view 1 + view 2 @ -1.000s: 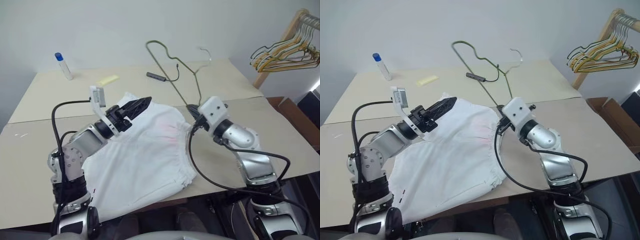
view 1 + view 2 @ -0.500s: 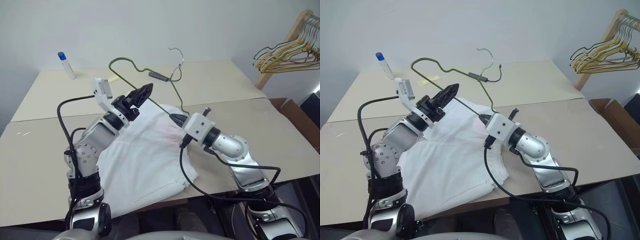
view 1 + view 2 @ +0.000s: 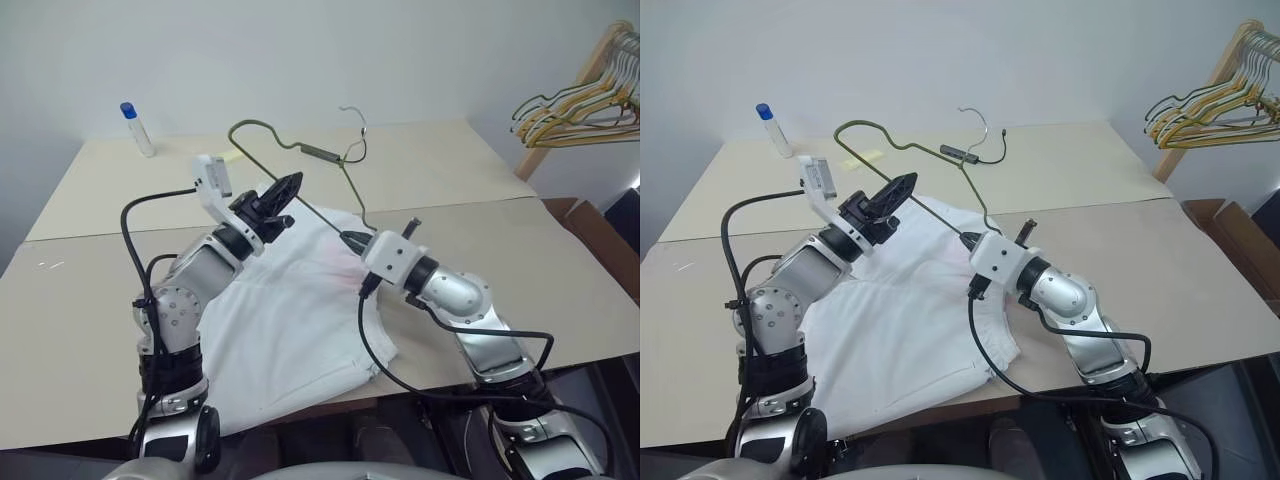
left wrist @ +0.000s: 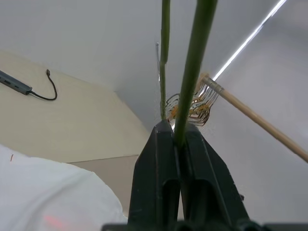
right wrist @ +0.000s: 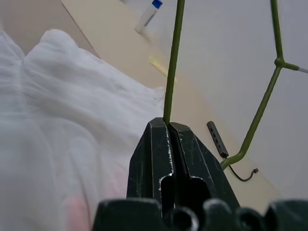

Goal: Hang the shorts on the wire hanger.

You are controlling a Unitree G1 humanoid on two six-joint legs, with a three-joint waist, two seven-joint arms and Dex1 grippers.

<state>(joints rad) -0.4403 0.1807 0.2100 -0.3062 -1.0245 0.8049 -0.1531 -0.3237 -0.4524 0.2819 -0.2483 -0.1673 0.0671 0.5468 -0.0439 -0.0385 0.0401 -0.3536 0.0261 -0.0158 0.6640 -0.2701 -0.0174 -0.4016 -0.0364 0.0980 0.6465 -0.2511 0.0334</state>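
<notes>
- Left gripper (image 3: pixel 291 184) is clamped on the wire hanger (image 3: pixel 300 150), lifted clear of the table (image 3: pixel 90 180).
- The hanger's bottom bar runs between both grips; the shorts (image 3: pixel 290 320) lie flat directly underneath.
- Right gripper (image 3: pixel 349 238) pinches the same bar, nearest the waistband.

The shorts (image 3: pixel 290 310) lie on the desk's (image 3: pixel 90 300) near edge — the wire hanger (image 3: pixel 300 150) is raised above them, between left hand (image 3: pixel 290 185) and right hand (image 3: pixel 350 238).

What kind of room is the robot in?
Probably a plain workroom for practising laundry: white shorts on a beige table, and a wooden rack of hangers by a bare wall.
</notes>
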